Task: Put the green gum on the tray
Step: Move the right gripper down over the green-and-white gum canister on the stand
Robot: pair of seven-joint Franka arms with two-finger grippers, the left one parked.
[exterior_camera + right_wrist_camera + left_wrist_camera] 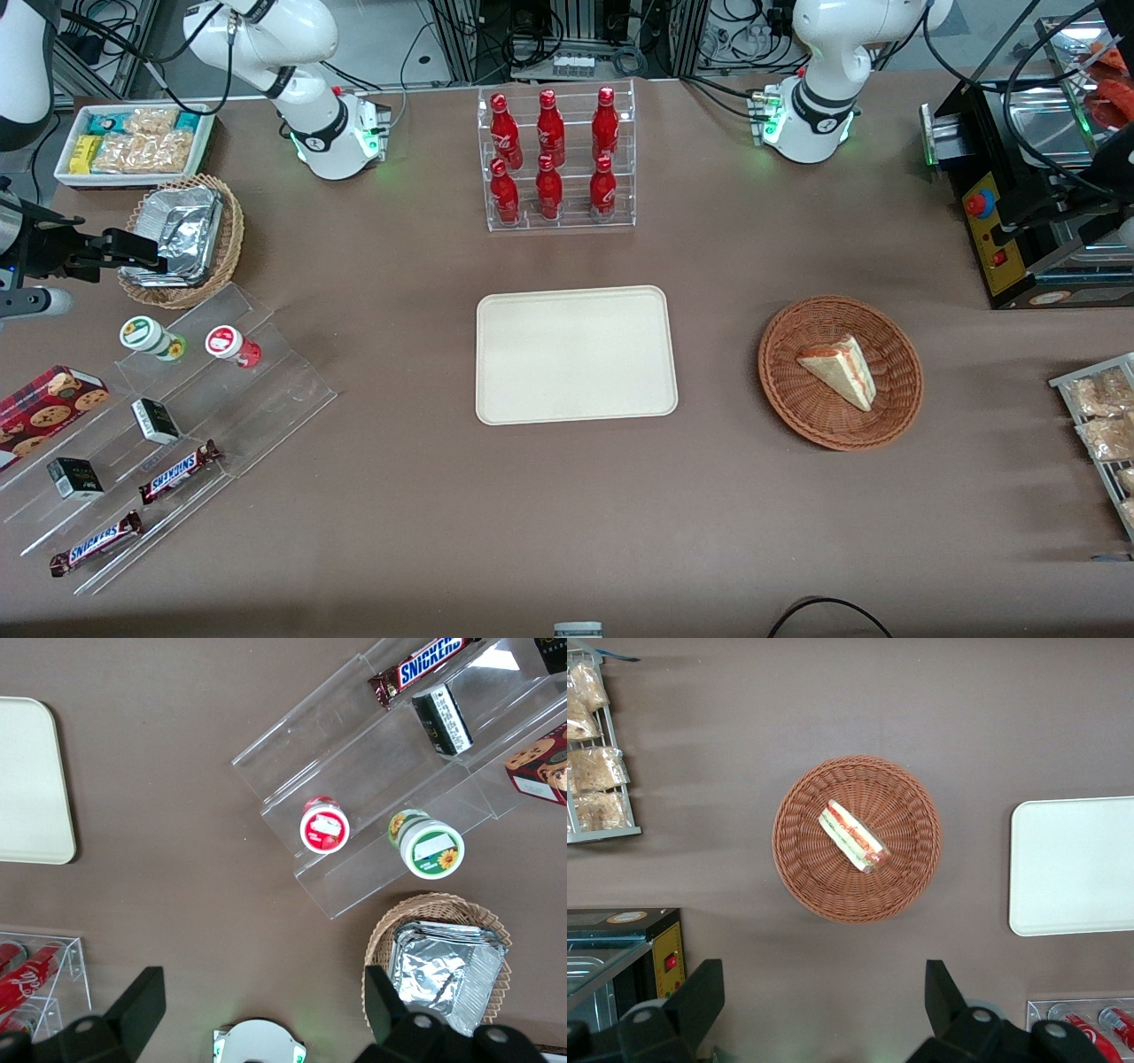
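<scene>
- Tray [576, 354]: bare, mid-table, nearer the front camera than the cola rack [560, 159]. Nothing on it yet. It sits well apart from the gum, so a weak pinch would probably show up on the carry across.
- Acrylic stand [221, 390]: clear stepped shelf at the working arm's end. Edges are hard to see and a low approach could clip a step.
- Foil basket [182, 239]: just beside the stand's top step, so a fingertip could snag it on descent.
- Gripper [120, 250]: over the foil basket, jaws spread wide, empty. Not yet above the gum.
- Green gum [152, 338]: upright on the top step, green-white lid [431, 850] with a sunflower mark; lid text unreadable.
- Red gum [234, 346]: same step, near the green one. Main risk: a wide jaw could knock it over, or the wrong one gets picked.
- Small round bottle, so an off-centre squeeze could tip it or pop it out.
- Readable: "SNICKERS" on both bars [180, 470]. Cola script and the dark boxes [156, 420] are too small to read.
</scene>
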